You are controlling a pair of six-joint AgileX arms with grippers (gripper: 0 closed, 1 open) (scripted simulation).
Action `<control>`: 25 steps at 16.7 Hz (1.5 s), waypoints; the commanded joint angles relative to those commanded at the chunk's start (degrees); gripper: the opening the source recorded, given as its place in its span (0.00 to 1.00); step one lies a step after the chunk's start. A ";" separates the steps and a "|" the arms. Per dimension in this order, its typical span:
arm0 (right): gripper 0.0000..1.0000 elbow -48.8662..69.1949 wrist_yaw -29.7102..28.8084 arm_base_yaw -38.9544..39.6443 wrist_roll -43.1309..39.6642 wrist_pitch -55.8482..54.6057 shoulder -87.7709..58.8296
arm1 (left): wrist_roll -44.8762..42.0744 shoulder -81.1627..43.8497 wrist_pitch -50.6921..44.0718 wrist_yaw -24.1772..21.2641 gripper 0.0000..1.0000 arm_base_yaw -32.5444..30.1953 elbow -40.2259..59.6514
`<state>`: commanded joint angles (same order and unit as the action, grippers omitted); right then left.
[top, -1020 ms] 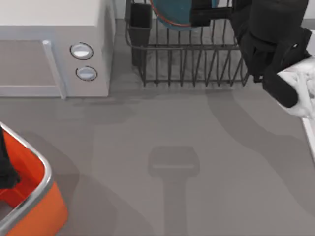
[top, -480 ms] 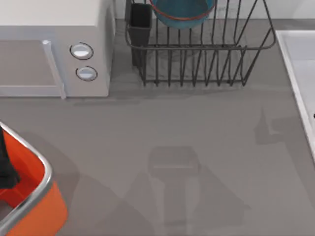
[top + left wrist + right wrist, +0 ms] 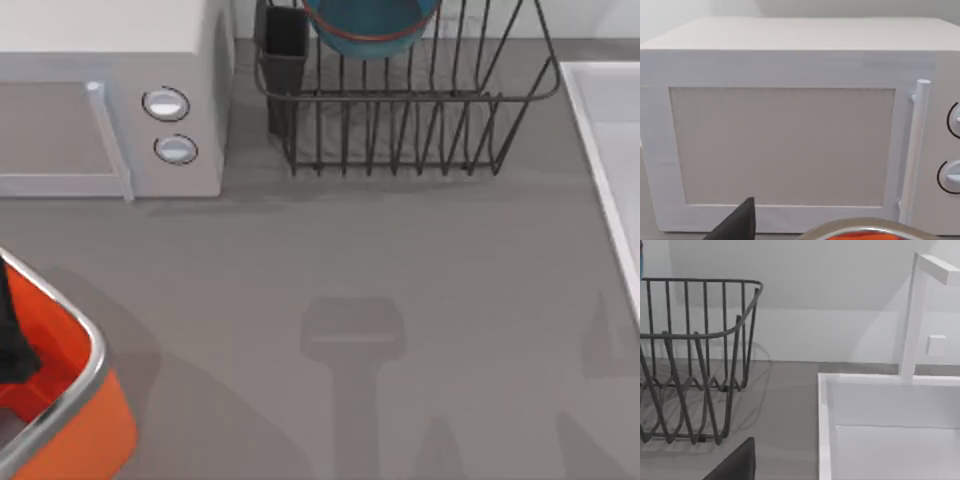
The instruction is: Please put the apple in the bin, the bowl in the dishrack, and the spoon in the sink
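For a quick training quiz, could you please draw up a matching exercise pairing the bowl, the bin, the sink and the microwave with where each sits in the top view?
Things:
1. bowl
2. bin
3. sink
4. microwave

Places:
A. right edge of the table
B. top left corner
C. in the dishrack, top middle
D. bottom left corner

Pairs: 1-C, 2-D, 3-A, 4-B

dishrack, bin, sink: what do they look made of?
Dishrack: dark metal wire by the look, thin upright bars with a slight sheen. Bin: glossy orange body, likely plastic, under a rounded silver rim that reads as polished metal. Sink: matte pale white basin with a raised rim; ceramic or composite, can't tell which.
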<state>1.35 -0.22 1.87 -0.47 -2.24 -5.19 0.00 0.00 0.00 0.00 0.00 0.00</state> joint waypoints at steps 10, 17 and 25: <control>1.00 -0.59 0.18 -1.98 -0.22 2.80 4.33 | 0.00 0.00 0.00 0.00 1.00 0.00 0.00; 1.00 12.86 0.10 -9.28 -20.80 18.91 -14.97 | 0.00 0.00 0.00 0.00 1.00 0.00 0.00; 1.00 32.39 -0.03 -19.76 -61.95 44.36 -49.55 | 0.00 0.00 0.00 0.00 1.00 0.00 0.00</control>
<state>33.74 -0.24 -17.90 -62.42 42.12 -54.74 0.00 0.00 0.00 0.00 0.00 0.00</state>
